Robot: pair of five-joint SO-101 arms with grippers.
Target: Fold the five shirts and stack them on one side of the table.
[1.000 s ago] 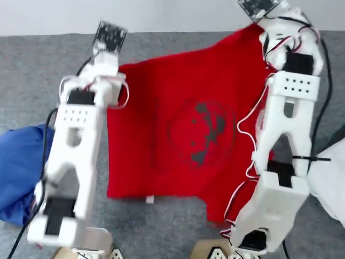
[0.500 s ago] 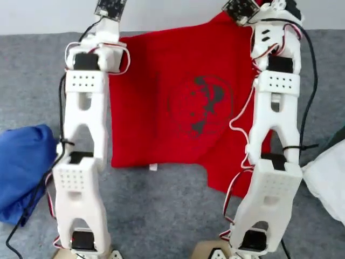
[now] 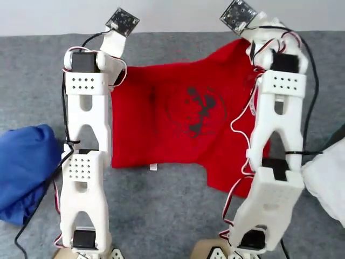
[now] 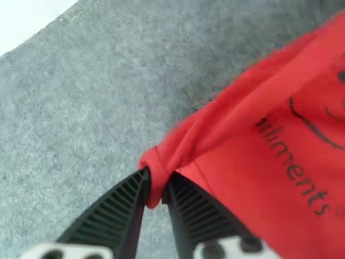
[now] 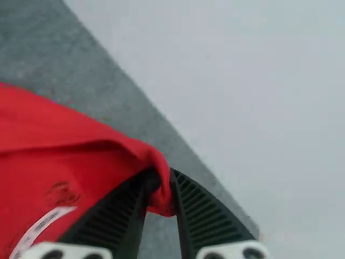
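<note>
Grey felt tabletop [image 3: 161, 216], pale wall [image 3: 172, 13] behind

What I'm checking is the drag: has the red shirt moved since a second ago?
Yes. The red shirt slid toward the far edge of the table: its near hem was beside the near part of the blue shirt, now beside its middle.

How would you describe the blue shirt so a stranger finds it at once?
On the grey table, look at the left edge of the high view. The blue shirt lies there crumpled, unlike the red shirt spread out in the middle.
</note>
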